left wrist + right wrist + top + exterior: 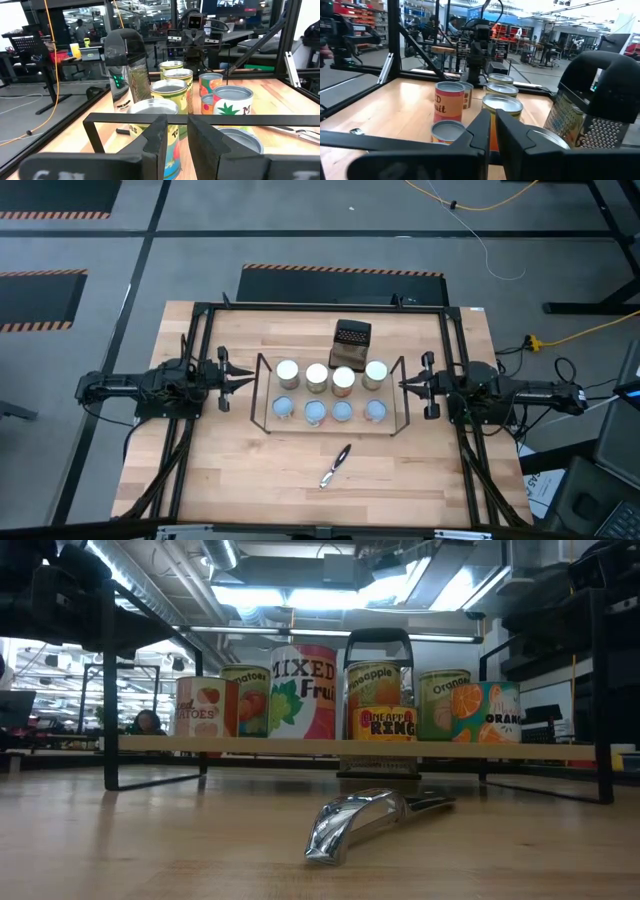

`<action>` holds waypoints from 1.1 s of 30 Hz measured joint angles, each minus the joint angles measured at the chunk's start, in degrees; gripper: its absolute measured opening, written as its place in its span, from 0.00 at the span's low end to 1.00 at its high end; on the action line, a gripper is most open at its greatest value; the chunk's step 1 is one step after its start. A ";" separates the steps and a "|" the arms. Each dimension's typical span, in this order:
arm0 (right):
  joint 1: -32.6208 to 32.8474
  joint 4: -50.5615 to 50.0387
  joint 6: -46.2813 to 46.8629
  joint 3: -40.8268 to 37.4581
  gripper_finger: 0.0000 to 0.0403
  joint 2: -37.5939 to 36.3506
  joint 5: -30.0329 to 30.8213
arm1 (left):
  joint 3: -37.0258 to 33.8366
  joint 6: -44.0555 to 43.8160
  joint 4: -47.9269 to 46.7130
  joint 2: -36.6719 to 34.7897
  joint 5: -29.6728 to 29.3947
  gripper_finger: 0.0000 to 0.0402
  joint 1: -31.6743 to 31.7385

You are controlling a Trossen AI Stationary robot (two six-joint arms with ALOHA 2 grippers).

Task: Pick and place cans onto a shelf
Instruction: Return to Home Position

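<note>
Several cans stand in two rows on the shelf [262,395] at mid-table. The far row [317,376] has bright tops and the near row [314,412] has pale-blue tops. In the low view the cans [300,692] rest with their bases on the shelf's wooden board [150,744]. My left gripper [250,381] is partly open and empty just outside the shelf's left end. My right gripper [403,385] is shut and empty just outside its right end. Each wrist view looks along the can rows [172,95] [502,107] past a shelf wire bar [260,120] [370,137].
A dark perforated grater [351,335] stands behind the shelf, touching or close to its far side. A shiny metal hand tool [335,465] lies on the bare wood between the shelf and the table's near edge. The black outer frame [200,310] runs around the table.
</note>
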 joint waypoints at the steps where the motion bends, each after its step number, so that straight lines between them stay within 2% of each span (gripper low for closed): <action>1: 0.00 -0.02 -0.01 0.00 0.08 0.00 0.08 | 0.00 0.02 0.00 0.00 0.00 0.17 0.00; 33: 0.00 3.74 1.57 -0.26 0.08 0.15 0.56 | 0.00 0.09 0.00 0.00 -0.02 0.17 -0.02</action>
